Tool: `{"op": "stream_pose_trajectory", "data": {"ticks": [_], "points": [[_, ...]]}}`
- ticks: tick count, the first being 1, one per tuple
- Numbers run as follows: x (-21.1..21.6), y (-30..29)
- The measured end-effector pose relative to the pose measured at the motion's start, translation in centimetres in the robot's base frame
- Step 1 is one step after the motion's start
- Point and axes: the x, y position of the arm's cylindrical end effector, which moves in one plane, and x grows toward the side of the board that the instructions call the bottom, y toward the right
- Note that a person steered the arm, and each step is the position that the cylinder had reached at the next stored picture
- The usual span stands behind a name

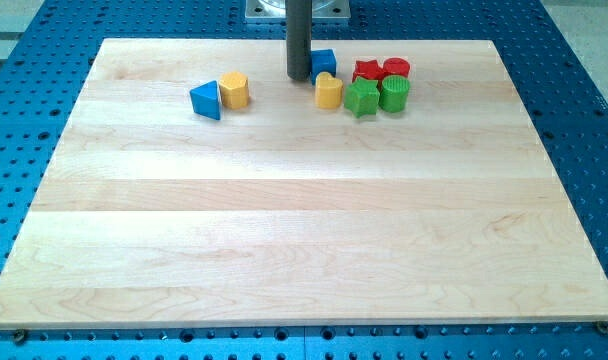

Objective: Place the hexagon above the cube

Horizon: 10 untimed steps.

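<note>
Toward the view's top left of the pale wooden desk [284,230], a blue triangular block [206,100] is lying just beside a yellow hexagonal block [234,90], the two touching or nearly so, with the hexagon on the triangle's right. Further right, well apart from that pair, the straight dark rod is coming down from the view's top, and my tip [299,78] is resting at the board's height, just left of a blue cube [324,62] and close to its side; whether they are touching I cannot tell. The arm is carrying no end effector, only this rod, so it is holding nothing. Just below the cube, a second yellow block with a rounded top [328,92] is sitting near it. To the right of that, a green star-like block [362,98] is standing beside a green cylinder [394,93], and behind them, nearer the view's top, a red star-like block [368,70] and a red cylinder [396,68] are crowding together. The hexagon is sitting left of the cube and slightly lower in the view.
</note>
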Motion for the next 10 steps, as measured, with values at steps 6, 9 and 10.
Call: {"op": "stream_pose_trajectory", "data": {"ticks": [6, 9, 10], "points": [[-0.1, 13.4], [-2.9, 8.6], [-2.9, 1.1]]}}
